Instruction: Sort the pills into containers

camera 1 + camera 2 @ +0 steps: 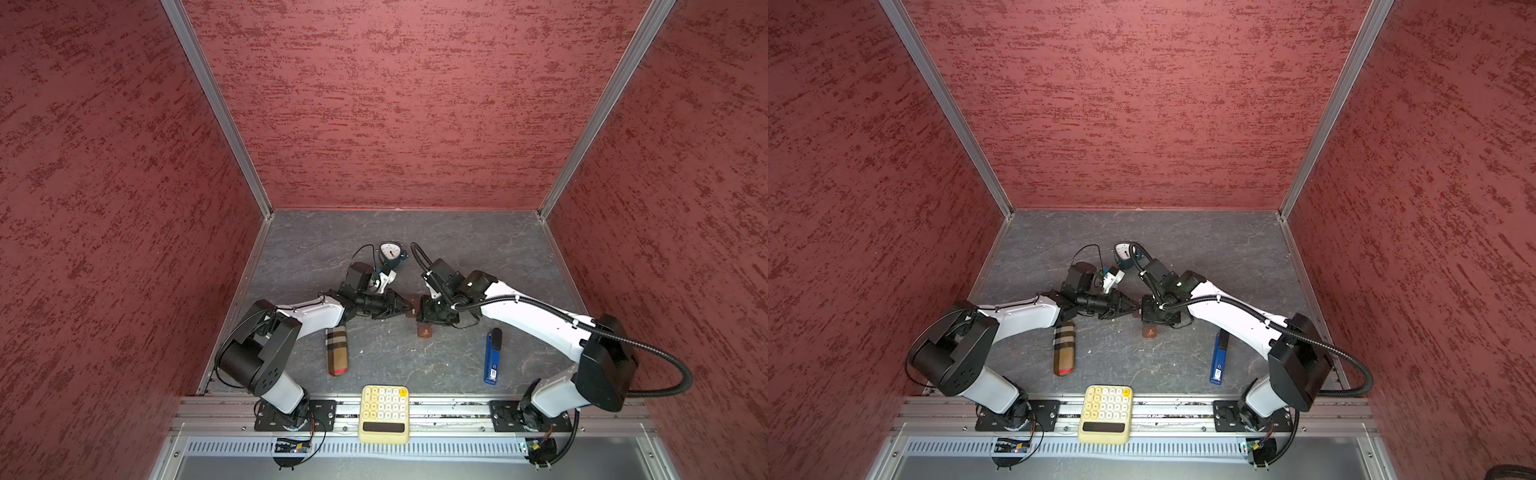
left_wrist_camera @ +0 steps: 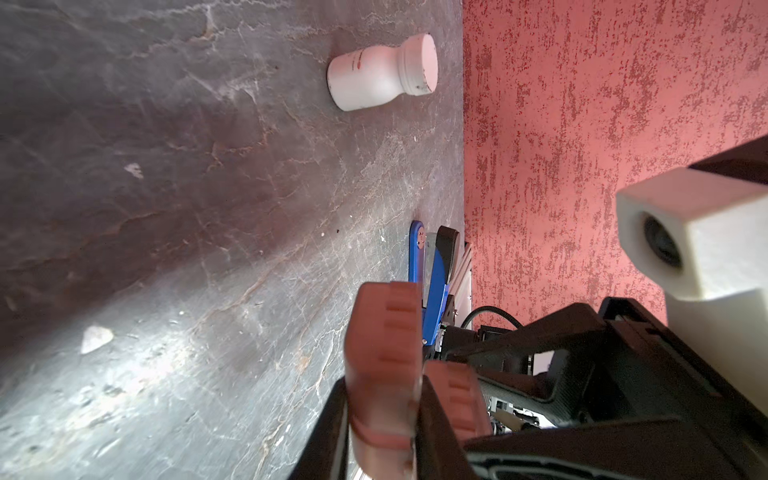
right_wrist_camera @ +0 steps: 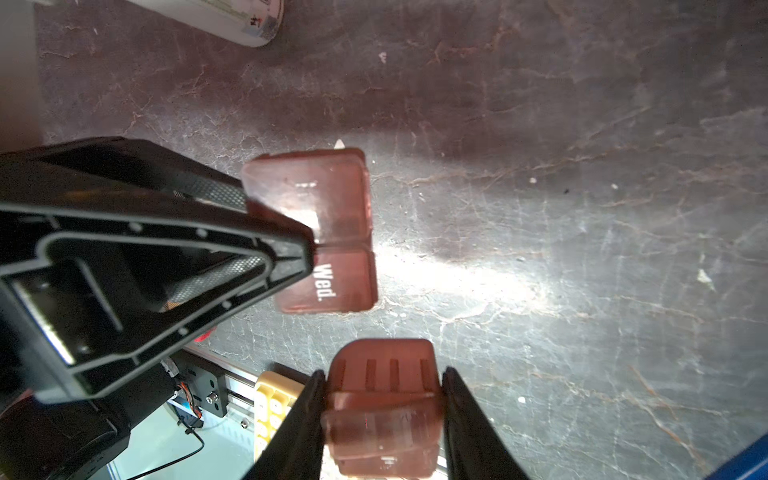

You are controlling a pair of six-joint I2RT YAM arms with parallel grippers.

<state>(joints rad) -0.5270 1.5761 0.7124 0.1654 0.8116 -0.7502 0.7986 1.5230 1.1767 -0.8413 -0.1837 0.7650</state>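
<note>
1. I am seeing the left jaws pinching the Wed. pill-box piece (image 3: 328,232) at the middle of the table (image 1: 395,365). The right jaws are pinching the other pill-box piece (image 3: 382,407) near it, not touching.
2. I am judging both pieces light, stiff and slick, so I am favouring a lid-to-underside grip on the left and a side-wall grip on the right.

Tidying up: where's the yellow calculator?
In both top views, the calculator lies on the front metal rail, between the left arm base and the right arm base.

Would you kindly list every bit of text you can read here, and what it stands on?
"Wed." on one pill-box piece.
Its next cell: white mark, blurred.
Nothing readable on the other pill-box piece.
The bottle label: too blurred.
The stapler label, calculator keys, gauge dial: too small.
</note>
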